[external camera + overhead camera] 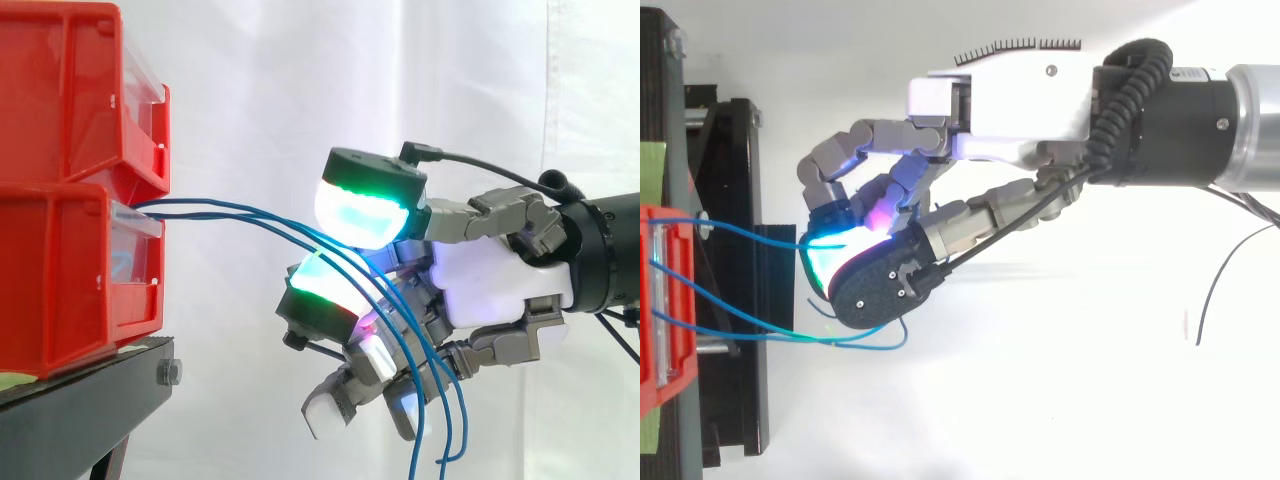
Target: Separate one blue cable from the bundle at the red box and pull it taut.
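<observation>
The hand (490, 278), curled and pinching one blue cable (750, 229), had the loose cables (740, 334) trailing across it, so a pull could have dragged them along too.

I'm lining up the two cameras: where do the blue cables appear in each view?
Side view: blue cables leave the red bins at left, arc right through the hand's pinch, ends dangling at the bottom.
Top view: the cables run right from the left edge to the hand's glowing fingertips.
Shared landmark: the red bins.
</observation>
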You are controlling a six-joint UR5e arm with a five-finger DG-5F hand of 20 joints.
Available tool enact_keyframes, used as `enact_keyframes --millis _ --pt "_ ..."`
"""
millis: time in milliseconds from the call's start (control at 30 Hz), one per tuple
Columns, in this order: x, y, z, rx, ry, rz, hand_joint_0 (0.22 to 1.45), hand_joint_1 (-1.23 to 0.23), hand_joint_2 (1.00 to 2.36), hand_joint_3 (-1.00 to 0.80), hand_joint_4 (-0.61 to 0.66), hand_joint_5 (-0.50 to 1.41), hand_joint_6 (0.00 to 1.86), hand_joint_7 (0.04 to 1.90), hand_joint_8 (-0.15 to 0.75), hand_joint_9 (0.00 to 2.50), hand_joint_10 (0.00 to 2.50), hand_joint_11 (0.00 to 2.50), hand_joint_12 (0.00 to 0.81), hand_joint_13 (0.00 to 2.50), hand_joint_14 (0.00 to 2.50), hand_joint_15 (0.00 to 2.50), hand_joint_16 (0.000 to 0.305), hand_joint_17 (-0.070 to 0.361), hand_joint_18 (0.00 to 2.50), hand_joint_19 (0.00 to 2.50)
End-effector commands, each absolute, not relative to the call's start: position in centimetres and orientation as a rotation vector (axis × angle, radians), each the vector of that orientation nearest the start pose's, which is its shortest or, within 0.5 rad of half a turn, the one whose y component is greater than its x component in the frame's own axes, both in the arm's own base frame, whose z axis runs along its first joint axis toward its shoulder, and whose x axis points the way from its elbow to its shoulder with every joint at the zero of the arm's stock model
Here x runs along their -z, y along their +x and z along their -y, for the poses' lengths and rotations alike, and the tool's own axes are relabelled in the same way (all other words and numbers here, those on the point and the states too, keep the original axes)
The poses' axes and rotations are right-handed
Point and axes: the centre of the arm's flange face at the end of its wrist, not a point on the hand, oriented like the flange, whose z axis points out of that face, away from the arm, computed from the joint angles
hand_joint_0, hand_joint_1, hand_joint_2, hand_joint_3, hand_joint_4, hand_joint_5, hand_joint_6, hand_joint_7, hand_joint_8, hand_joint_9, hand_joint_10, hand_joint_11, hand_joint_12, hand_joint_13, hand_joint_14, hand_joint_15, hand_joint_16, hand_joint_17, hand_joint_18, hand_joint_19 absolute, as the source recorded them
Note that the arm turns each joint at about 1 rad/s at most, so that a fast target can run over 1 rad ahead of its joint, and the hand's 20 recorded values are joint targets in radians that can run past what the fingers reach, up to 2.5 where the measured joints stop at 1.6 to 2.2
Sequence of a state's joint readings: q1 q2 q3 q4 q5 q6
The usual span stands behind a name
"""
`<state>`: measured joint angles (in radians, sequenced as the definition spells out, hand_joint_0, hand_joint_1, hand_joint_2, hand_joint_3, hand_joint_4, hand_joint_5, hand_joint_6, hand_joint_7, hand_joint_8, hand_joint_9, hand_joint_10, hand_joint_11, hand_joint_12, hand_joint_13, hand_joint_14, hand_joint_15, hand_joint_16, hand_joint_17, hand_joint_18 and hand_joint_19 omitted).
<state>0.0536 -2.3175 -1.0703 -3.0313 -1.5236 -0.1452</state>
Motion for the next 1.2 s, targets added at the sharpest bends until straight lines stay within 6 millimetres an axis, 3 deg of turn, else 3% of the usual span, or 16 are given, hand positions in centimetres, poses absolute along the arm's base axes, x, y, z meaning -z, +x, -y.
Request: enact_keyframes --millis 0,233,633,933,1167 --pt "-26.6 76.0 9.7 -1.039 1.188 -1.390 0.56 -0.42 1.00 -0.48 0.06 -0.10 0.68 1.35 0.325 0.93 0.03 0.73 0.311 0.57 0.02 0.47 0.045 0.101 0.68 0.95" --pt "-26.6 76.0 9.7 -1.038 1.184 -1.390 0.60 -0.41 1.01 -0.40 0.04 -0.10 0.69 1.35 0.321 0.95 0.02 0.75 0.303 0.58 0.02 0.47 0.043 0.098 0.67 0.95" --pt "-26.8 76.0 9.5 -1.017 1.154 -1.406 0.58 -0.60 1.02 -0.13 0.07 -0.10 0.69 1.36 0.334 0.94 0.03 0.75 0.320 0.58 0.02 0.47 0.048 0.108 0.71 0.92" --pt "-27.5 76.3 9.3 -1.008 1.134 -1.411 0.58 -0.72 1.02 -0.06 0.07 -0.15 0.81 1.25 0.354 0.92 0.02 0.76 0.345 0.59 0.01 0.46 0.052 0.117 0.73 0.91" --pt "-28.6 76.2 9.2 -0.968 1.127 -1.455 0.59 -0.73 1.02 -0.09 0.07 -0.16 0.83 1.20 0.347 0.91 0.02 0.78 0.345 0.58 0.02 0.46 0.051 0.114 0.72 0.91"
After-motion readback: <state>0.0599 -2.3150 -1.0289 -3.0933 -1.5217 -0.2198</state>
